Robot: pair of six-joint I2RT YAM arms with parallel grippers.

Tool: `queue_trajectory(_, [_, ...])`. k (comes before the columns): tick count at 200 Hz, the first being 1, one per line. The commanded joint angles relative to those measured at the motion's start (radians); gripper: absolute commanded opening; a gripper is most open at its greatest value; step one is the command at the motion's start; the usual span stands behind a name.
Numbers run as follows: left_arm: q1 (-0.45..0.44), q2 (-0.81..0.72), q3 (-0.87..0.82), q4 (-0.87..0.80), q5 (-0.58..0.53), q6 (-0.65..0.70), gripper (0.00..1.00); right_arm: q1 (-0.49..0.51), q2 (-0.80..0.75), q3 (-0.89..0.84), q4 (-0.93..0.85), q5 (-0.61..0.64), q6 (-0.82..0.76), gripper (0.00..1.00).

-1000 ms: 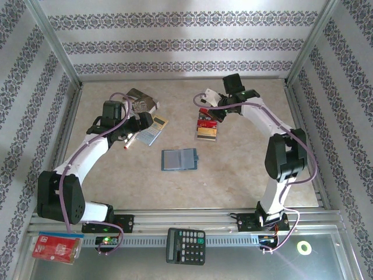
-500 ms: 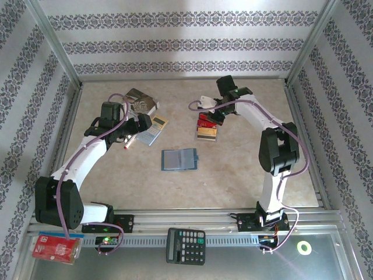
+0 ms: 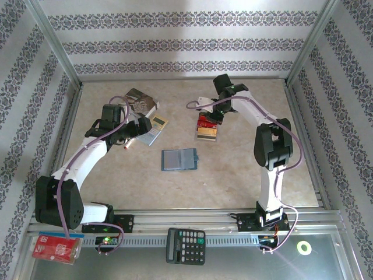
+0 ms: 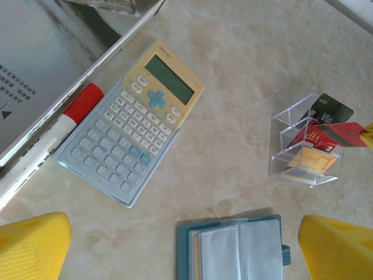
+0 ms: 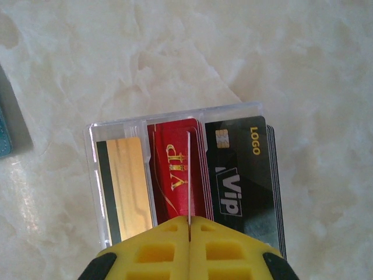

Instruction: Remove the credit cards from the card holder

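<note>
The blue card holder [image 3: 179,158] lies open mid-table, its clear sleeves [image 4: 233,248] facing up. My left gripper [image 3: 139,125] hovers open to its upper left; in the left wrist view the gripper [image 4: 185,245] has yellow fingertips [image 4: 32,245] on either side of the holder, apart from it. A clear stand [image 5: 175,114] holds gold [image 5: 125,181], red [image 5: 172,169] and black [image 5: 242,169] credit cards. My right gripper [image 5: 189,220] is shut on a thin red card [image 5: 189,175], seen edge-on just above the stand's red stack; the same card [image 4: 347,134] pokes out over the stand.
A pale pocket calculator [image 4: 137,125], a red-capped marker [image 4: 52,137] and a grey box [image 3: 141,100] lie at the back left by my left arm. A black calculator [image 3: 185,245] and a red packet [image 3: 55,247] rest on the front ledge.
My right wrist has swung a little left and nearer over the clear stand, with its elbow folding in. The left arm has barely shifted.
</note>
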Motion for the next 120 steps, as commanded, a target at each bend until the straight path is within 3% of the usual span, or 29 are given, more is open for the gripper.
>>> queue_trajectory(1, [0.01, 0.003, -0.007, -0.032, -0.019, 0.027, 1.0, 0.022, 0.036, 0.05, -0.041, -0.009, -0.043, 0.0])
queue_trajectory(110, [0.011, 0.025, 0.009, -0.039, -0.013, 0.021, 1.0, 0.017, 0.079, 0.111, -0.083, 0.013, -0.072, 0.0])
queue_trajectory(120, [0.012, 0.022, 0.011, -0.04, -0.013, 0.021, 1.0, 0.016, 0.082, 0.109, -0.079, 0.017, -0.068, 0.05])
